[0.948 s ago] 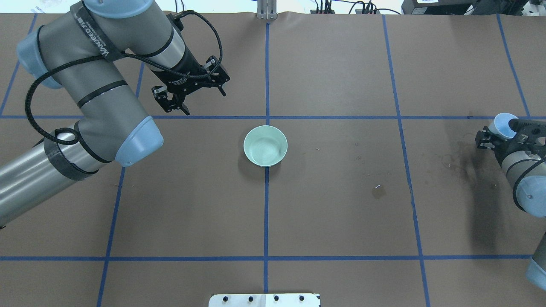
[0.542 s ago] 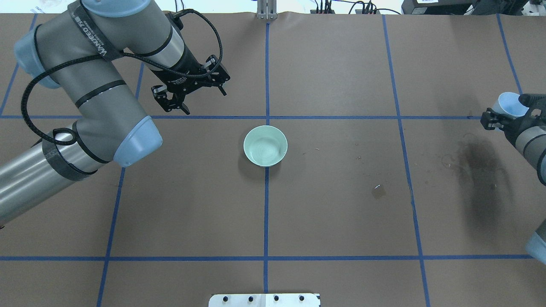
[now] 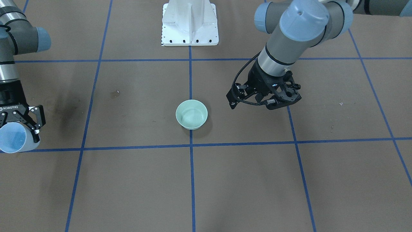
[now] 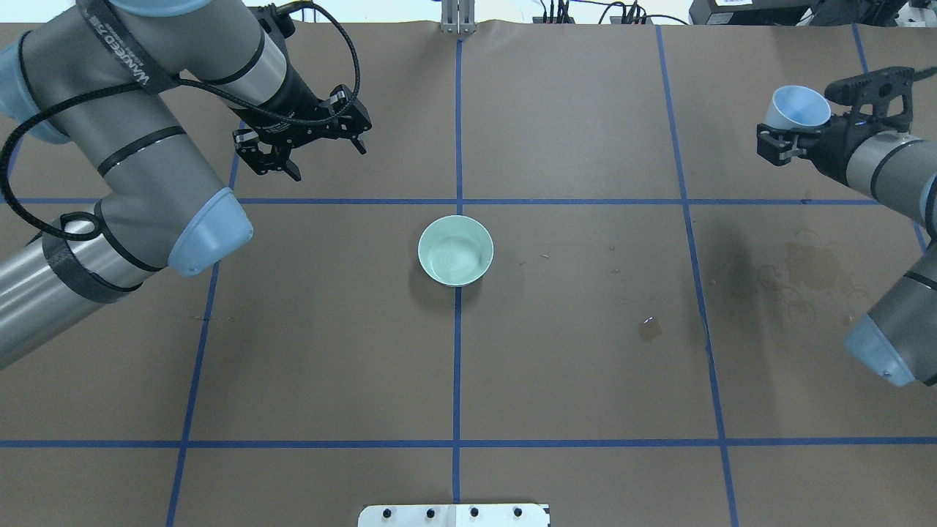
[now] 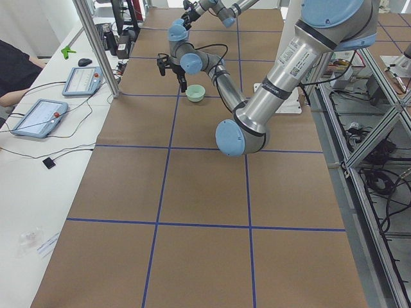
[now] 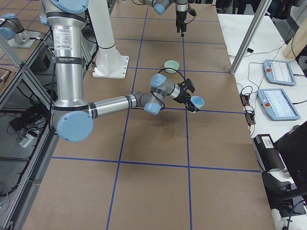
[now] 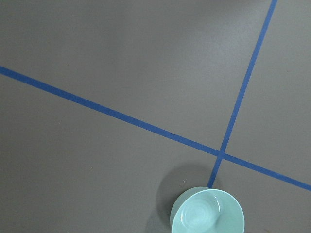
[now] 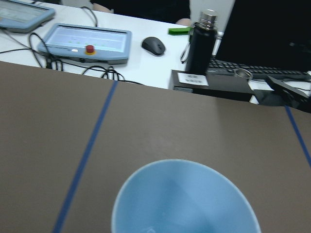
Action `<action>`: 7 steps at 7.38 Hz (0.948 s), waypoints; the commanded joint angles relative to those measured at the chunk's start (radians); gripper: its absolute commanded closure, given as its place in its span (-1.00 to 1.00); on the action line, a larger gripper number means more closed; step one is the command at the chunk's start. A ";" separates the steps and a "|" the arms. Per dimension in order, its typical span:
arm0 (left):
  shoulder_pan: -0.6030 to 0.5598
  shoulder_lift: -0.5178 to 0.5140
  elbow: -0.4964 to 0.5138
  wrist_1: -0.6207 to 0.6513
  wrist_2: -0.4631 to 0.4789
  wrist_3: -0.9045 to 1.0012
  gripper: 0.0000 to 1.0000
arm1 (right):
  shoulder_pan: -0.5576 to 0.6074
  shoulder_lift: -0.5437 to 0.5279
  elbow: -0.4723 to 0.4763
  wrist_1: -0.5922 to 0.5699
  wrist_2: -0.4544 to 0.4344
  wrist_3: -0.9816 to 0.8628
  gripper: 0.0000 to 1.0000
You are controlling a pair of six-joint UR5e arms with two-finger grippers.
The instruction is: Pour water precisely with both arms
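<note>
Fingers of the right gripper (image 4: pixel 799 133): how are they set?

They are closed on the side wall of a light blue cup (image 4: pixel 798 108), which is held above the table (image 4: pixel 571 380) toward its far right part. The cup's open mouth is seen from above in the overhead view.

And the left gripper (image 4: pixel 322 162)?

Its fingers are spread wide and nothing is held between them. It is hung above the brown paper, to the far left of the pale green bowl (image 4: pixel 455 250) and well apart from it.

Where is the water (image 4: pixel 457 258) found?

A faint rippled sheen is seen on the bowl's bottom. Whether any liquid is inside the cup cannot be told from the wrist view. A small dark spot (image 4: pixel 648 326) with a glint is seen on the paper to the right of the bowl. Dull brownish stains (image 4: pixel 805 271) are spread on the paper near the right arm (image 4: pixel 889 172).

How is the bowl placed?

It is stood upright on the middle blue tape line (image 4: pixel 457 366), just on the near side of the crossing line and between the two grippers. The left arm (image 4: pixel 161 183) is brought in from the overhead view's left, the right arm from its right.
</note>
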 commanded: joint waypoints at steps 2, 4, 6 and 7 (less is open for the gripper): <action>-0.049 0.102 -0.013 -0.003 -0.001 0.213 -1.00 | -0.107 0.198 0.045 -0.093 0.020 -0.055 1.00; -0.089 0.206 -0.036 -0.008 -0.006 0.385 -1.00 | -0.218 0.307 0.045 -0.173 0.022 -0.062 1.00; -0.112 0.239 -0.030 -0.009 -0.006 0.454 -1.00 | -0.308 0.399 0.047 -0.276 0.014 -0.067 1.00; -0.118 0.242 -0.027 -0.008 -0.006 0.458 -1.00 | -0.319 0.395 0.062 -0.317 0.022 -0.073 1.00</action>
